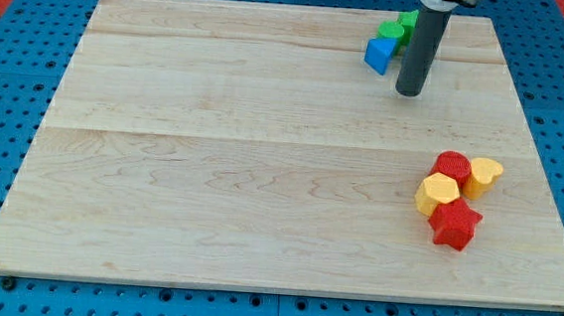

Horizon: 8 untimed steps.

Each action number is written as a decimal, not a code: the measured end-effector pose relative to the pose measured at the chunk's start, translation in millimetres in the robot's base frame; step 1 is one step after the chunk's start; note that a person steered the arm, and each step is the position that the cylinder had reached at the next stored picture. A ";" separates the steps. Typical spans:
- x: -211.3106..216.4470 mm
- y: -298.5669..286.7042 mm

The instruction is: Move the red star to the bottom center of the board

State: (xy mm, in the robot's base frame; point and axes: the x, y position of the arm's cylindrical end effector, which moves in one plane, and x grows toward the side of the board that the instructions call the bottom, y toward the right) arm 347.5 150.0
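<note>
The rod's tip (409,91) rests on the bench (241,175) near the view's top right, just beside the blue block (379,55), with no claw fitted, well apart from the red star (454,226) at the lower right, which touches the yellow hexagon (438,193).

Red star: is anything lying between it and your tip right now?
Yes, the yellow hexagon and the red round block. In the camera view, my tip is near the view's top; the red star is lower right, with the yellow hexagon right on that line.
</note>
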 end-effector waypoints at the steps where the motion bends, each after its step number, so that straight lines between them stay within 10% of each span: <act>1: -0.9 0.0; 4: 15.3 32.1; 6: 119.3 130.6; 8: 177.8 92.3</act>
State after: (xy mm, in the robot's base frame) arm 525.2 242.3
